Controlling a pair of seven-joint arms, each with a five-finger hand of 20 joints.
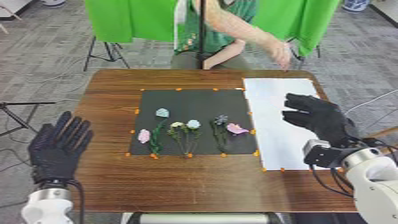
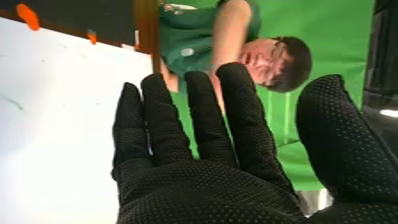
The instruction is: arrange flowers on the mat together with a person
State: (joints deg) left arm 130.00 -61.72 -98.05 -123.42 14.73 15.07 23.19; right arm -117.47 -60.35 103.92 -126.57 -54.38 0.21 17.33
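Okay, we see flowers (image 1: 195, 125) on black mat (image 1: 178, 104); left hand (image 1: 55, 154) released, right hand (image 1: 318, 118) released by white sheet (image 1: 271, 107).

Green cloth (image 1: 129, 20), black stand legs (image 1: 90, 55), grey carpet (image 1: 44, 65).

Brown wooden table (image 1: 178, 187); dark mat (image 1: 200, 102), white sheet (image 1: 271, 102) beside, orange markers (image 1: 223, 155).

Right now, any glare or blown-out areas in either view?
Right wrist view: flat white sheet nearly blown out beside the black-gloved right hand. Head view: sheet bright, dark grey rectangular mat without obvious glare.
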